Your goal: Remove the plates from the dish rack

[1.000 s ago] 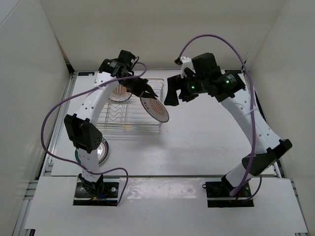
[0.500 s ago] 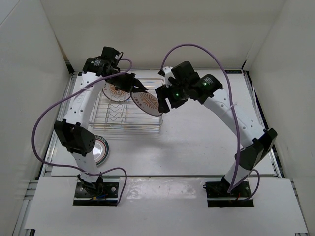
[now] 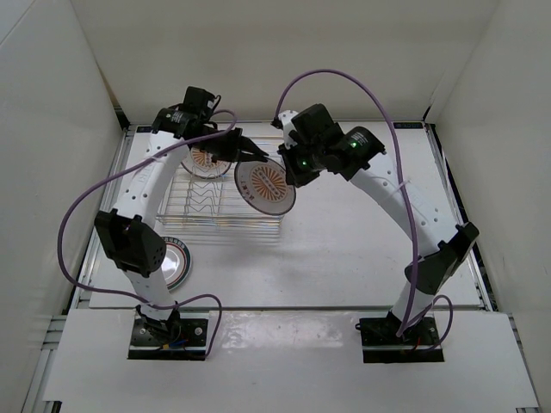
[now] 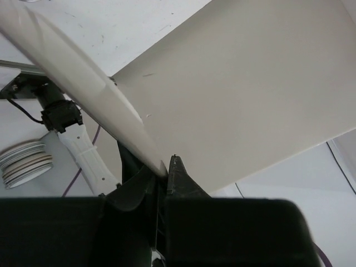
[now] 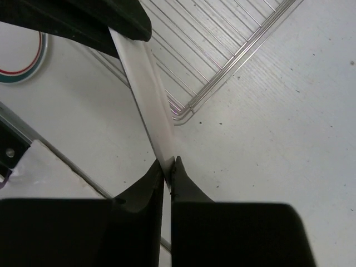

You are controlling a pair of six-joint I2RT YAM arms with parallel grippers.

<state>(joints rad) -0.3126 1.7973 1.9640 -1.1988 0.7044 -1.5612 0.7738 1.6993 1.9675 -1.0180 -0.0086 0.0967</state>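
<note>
**Grippers on opposite rims of one plate (image 3: 265, 186)**

My left gripper (image 3: 251, 156) was clamped on the plate's far-left rim. My right gripper (image 3: 287, 169) was clamped on the rim across from it. The plate hung tilted between them, sunburst face up, over the right end of the rack (image 3: 215, 206) and off its bars. In both wrist views the rim ran edge-on straight out from my fingertips. The stack (image 3: 176, 262) on the tabletop (image 3: 344, 249) lay by my left base, well apart from the plate and nearer my left arm. A second plate (image 3: 205, 160) stood in the rack just behind my left gripper. I judged one gripper had to let go before the plate could travel.
</note>
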